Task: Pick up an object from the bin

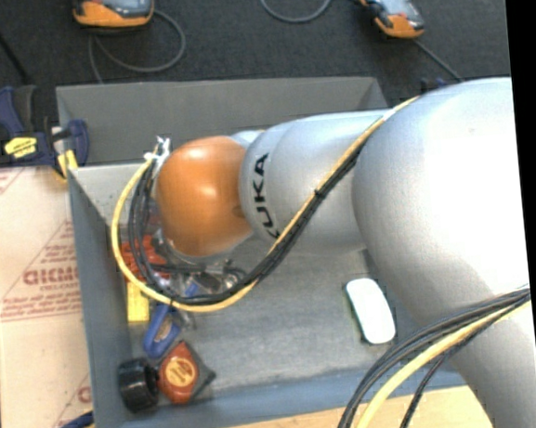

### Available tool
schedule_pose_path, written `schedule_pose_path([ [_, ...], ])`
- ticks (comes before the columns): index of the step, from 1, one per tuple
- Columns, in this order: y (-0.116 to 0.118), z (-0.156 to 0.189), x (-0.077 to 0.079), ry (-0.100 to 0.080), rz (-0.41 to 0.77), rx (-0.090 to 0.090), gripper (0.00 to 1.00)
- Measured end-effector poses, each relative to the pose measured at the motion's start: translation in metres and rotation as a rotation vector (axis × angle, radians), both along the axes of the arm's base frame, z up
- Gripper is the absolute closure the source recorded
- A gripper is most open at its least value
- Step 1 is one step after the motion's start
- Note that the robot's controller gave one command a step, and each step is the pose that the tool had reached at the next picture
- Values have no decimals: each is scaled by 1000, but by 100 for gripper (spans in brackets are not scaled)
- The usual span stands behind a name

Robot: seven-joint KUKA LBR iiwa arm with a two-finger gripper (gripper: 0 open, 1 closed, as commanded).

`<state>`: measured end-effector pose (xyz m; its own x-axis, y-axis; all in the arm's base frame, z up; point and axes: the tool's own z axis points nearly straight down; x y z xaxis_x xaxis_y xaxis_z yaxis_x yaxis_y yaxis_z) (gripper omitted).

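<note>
Where the grey metal bin [289, 342] stands, the ground around it is a dark surface [234, 34]. Two orange-and-grey devices [112, 6] lie on it beyond the far wall, each trailing a thin cable. Bin floor bare and grey across the middle. Arm [415, 186] comes in from the right, a wide silver body covering the bin's right side and far corner. Orange cover [199, 196] at the wrist sits over the left half of the bin. Yellow and black cables [124, 221] loop round it, down toward the floor. End effector [188, 279] is just under the cover, near the left wall, mostly hidden by the cover and the cable loop; cannot tell whether it is apart or together, or clamped on anything. Nearest to it: a yellow block [136, 304] against the left wall and a blue piece [162, 331] just beside it, both at the lower edge of the cable loop. Nearer the front-left corner, an orange rounded case [183, 374] touching a black cap [134, 385]. Well apart, right of centre, a white oblong thing [370, 309] lies close under the arm.
</note>
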<state>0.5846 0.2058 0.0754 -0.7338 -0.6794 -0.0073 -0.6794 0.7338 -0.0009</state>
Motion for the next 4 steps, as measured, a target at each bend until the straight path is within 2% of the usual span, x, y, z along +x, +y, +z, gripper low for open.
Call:
schedule_pose_path([
  [1,0,-1,1,-1,3,0,100],
  [2,3,32,-10,8,10,-4,100],
  [3,-34,123,35,3,42,-1,100],
  [4,-34,123,35,3,41,-1,100],
])
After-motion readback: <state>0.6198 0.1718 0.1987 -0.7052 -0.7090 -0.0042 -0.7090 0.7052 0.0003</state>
